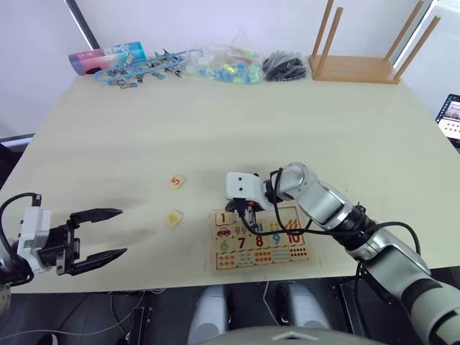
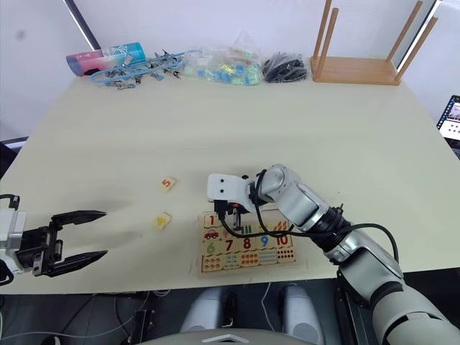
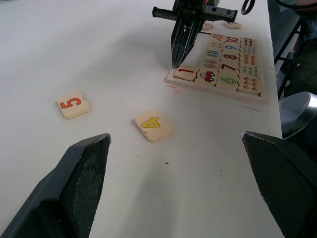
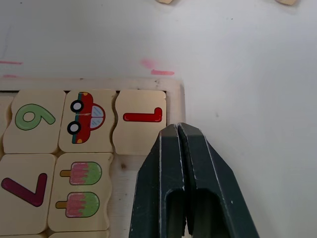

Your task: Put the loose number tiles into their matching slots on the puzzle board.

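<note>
Board (image 1: 287,257) of pale wood sits at the table's near edge, the red 1 tile (image 4: 140,120) already in its corner slot and the right gripper (image 4: 177,133), fingers pinched together on nothing, poised at that tile's rim. A sideways nudge from there could only shift it within its slot. The yellow 4 tile (image 3: 153,125) and orange 5 tile (image 3: 73,104) lie loose to the board's left, beyond the wide-open left gripper (image 1: 100,233).

Pale table (image 1: 215,129), upturned wooden stool (image 1: 356,66) at far edge, white wall (image 1: 215,21).
</note>
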`<state>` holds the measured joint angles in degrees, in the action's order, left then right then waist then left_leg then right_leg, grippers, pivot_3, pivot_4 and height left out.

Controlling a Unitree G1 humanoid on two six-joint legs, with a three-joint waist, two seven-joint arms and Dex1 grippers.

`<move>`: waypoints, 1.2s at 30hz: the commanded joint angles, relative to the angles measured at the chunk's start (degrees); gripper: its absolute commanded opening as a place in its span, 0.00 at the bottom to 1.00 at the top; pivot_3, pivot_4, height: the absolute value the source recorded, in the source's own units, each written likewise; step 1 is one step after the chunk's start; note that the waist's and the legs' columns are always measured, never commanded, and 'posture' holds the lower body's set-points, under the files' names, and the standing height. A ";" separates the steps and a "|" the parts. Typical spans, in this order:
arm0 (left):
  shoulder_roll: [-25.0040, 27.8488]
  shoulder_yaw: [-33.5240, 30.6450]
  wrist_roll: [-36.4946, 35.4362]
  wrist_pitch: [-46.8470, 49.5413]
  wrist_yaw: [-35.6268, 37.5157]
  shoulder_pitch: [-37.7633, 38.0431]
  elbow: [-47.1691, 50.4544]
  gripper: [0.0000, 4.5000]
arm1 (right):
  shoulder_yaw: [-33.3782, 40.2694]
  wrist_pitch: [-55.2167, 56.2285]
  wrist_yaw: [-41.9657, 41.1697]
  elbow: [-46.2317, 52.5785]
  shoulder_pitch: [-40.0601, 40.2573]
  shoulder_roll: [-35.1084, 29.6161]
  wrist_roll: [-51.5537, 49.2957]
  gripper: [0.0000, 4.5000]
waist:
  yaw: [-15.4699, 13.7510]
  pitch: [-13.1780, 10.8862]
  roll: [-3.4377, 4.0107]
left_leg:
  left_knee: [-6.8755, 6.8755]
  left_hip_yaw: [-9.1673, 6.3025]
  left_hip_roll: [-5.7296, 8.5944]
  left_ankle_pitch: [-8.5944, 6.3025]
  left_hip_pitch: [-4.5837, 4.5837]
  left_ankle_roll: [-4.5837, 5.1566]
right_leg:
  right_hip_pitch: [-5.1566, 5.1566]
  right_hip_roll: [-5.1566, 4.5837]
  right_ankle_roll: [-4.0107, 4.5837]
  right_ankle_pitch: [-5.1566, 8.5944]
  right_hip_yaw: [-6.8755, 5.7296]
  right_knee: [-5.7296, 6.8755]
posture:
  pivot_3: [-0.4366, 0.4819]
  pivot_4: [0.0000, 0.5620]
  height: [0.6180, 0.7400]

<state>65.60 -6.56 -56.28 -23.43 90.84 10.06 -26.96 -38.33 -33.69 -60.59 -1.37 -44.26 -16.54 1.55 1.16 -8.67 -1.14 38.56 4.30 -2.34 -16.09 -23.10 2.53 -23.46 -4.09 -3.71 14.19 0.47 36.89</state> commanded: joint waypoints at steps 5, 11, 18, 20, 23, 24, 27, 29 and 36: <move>0.20 -1.16 -0.61 -1.16 1.66 0.03 0.35 1.00 | 0.50 0.38 -0.20 1.98 -0.01 0.21 0.30 0.00 | 0.00 0.00 0.00 | 0.00 0.01 0.00 0.00 0.00 0.00 | 0.00 0.00 0.00 0.00 0.00 0.00 | 0.48 0.27 0.98; 0.19 -1.60 -0.65 -1.21 1.66 0.09 -0.25 1.00 | 1.43 1.29 0.04 1.62 -0.19 0.35 -0.01 0.00 | 0.00 0.01 -0.01 | 0.00 0.00 0.00 0.00 0.00 -0.01 | 0.00 0.00 0.00 0.00 0.00 0.00 | 0.48 0.27 0.98; 1.04 -2.10 -0.48 -2.03 1.66 -1.38 -2.97 1.00 | 2.15 1.41 0.05 2.57 0.15 0.37 -0.71 0.00 | -0.07 0.01 -0.02 | 0.00 0.00 0.01 0.00 0.00 0.00 | 0.00 0.00 0.00 0.00 -0.01 0.00 | 0.48 0.27 0.98; 1.65 -2.08 -0.44 -1.85 1.66 -2.25 -3.86 1.00 | 2.87 1.60 0.00 3.04 0.34 0.34 -1.27 0.00 | -0.07 0.01 -0.02 | 0.00 0.00 0.01 0.00 0.00 0.00 | 0.00 0.00 -0.01 0.00 -0.01 0.00 | 0.48 0.27 0.98; 2.68 -1.80 -0.59 -1.23 1.66 -3.26 -4.58 1.00 | 4.80 1.62 0.37 4.44 1.05 0.54 -2.67 0.00 | -0.13 0.01 -0.04 | 0.00 0.00 0.01 0.00 0.00 0.00 | 0.00 0.00 0.00 0.00 -0.01 0.00 | 0.48 0.27 0.98; 3.10 -1.62 -0.71 -0.89 1.66 -3.45 -4.56 1.00 | 5.60 1.04 0.27 5.35 1.32 0.28 -3.33 0.00 | -0.13 0.00 -0.06 | 0.00 0.00 0.01 0.00 0.00 -0.01 | 0.00 0.00 0.00 0.00 -0.02 0.00 | 0.48 0.27 0.98; 4.47 -1.02 -1.31 -0.37 1.66 -3.00 -4.22 1.00 | 7.63 -0.43 0.20 7.94 2.35 -1.04 -4.81 0.00 | -0.12 0.00 -0.08 | 0.00 0.00 0.01 0.01 -0.02 -0.01 | 0.00 0.00 -0.01 0.00 -0.01 0.00 | 0.48 0.27 0.98; 5.30 -0.92 -1.75 -0.54 1.66 -2.34 -4.19 1.00 | 9.53 -1.23 0.57 9.77 3.36 -2.00 -6.10 0.00 | -0.13 0.00 -0.09 | 0.00 0.01 0.00 0.00 -0.01 -0.01 | 0.00 -0.01 -0.01 -0.01 -0.06 -0.01 | 0.48 0.27 0.98; 6.73 -1.64 -3.75 -1.99 1.66 0.91 -4.00 1.00 | 17.21 -3.70 2.74 16.00 7.65 -4.34 -11.83 0.00 | -0.16 0.00 -0.13 | 0.00 0.00 -0.04 0.00 -0.01 0.00 | 0.00 -0.03 0.00 0.00 -0.08 -0.01 | 0.48 0.27 0.98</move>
<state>71.00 -6.66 -58.68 -24.38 90.86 10.57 -31.04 -23.86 -37.29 -58.42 11.43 -36.73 -20.52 -8.29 1.00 -8.67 -1.28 38.56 4.29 -2.38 -16.10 -23.11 2.54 -23.46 -4.12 -3.71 14.19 0.39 36.87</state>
